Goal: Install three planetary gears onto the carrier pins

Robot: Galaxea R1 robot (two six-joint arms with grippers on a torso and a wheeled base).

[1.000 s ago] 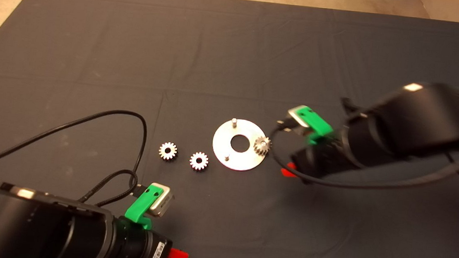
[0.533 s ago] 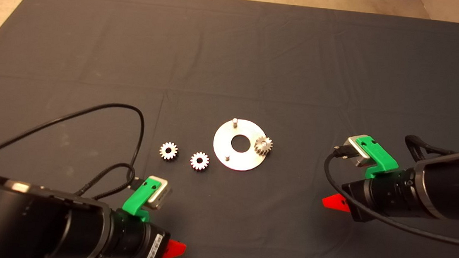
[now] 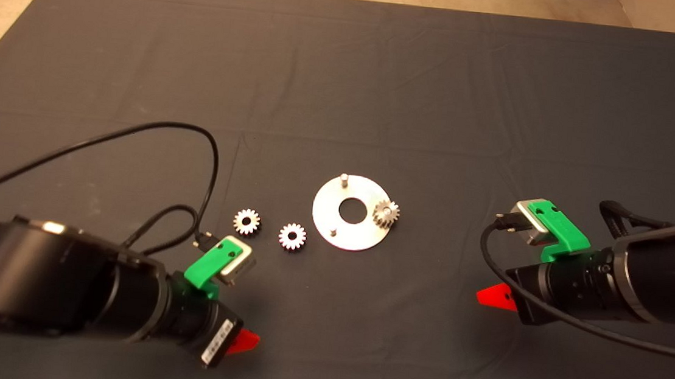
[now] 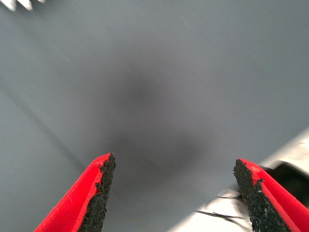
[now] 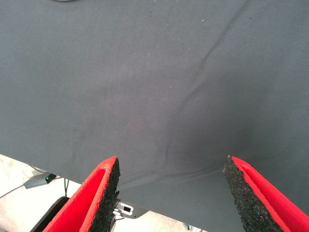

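A shiny silver disc (image 3: pixel 334 229) with a round centre hole lies mid-mat. One planetary gear (image 3: pixel 385 213) sits on its right pin. Two bare carrier pins stand at the disc's far edge (image 3: pixel 344 178) and near edge (image 3: pixel 334 232). Two loose gears lie left of the disc, one (image 3: pixel 292 236) close to it and one (image 3: pixel 247 221) farther left. My left gripper (image 3: pixel 241 343) is open and empty, below and left of the loose gears. My right gripper (image 3: pixel 496 298) is open and empty, well right of the disc.
Black cables loop over the mat from the left arm (image 3: pixel 133 153) and the right arm (image 3: pixel 546 314). The mat's front edge and pale floor show in the left wrist view (image 4: pixel 270 193) and the right wrist view (image 5: pixel 29 179).
My right arm has drawn back to the right, away from the disc, leaving the gear on the pin. My left arm has moved up toward the loose gears.
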